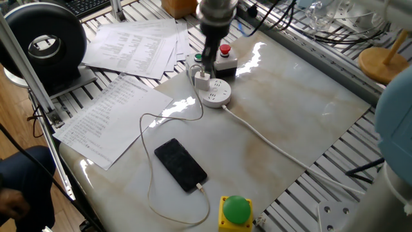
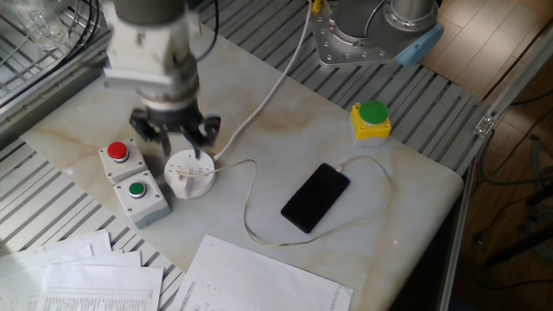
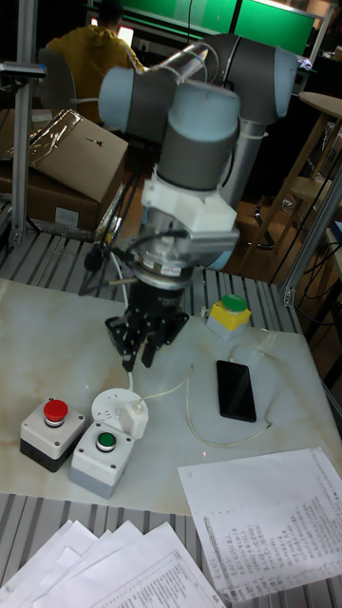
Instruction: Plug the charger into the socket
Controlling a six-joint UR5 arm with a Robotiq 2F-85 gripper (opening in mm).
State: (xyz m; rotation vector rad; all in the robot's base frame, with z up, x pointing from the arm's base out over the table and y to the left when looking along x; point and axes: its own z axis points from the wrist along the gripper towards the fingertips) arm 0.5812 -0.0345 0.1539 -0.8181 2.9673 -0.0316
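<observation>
Charger (image 1: 203, 83) sits upright on the top face of the round white socket (image 1: 216, 94), at the edge of the puck nearest the grey button box (image 3: 71, 445), and appears to be plugged in, though how deep the prongs go is hidden from every view. Its thin white cable (image 2: 251, 194) loops across the marble tabletop (image 1: 296, 116) to the black smartphone (image 2: 315, 197), which lies flat near the yellow box with the green dome button (image 2: 372, 119). The gripper (image 2: 175, 138) hangs above the socket with its jaws spread and nothing between them; it is clear of the adapter in the tall fixed view and the other fixed view. Judging by this, the main step looks done, and what is left is mostly for the arm to pull away. Whether the plug is fully seated cannot be told. Printed sheets (image 1: 112, 113) lie beside the work area.
</observation>
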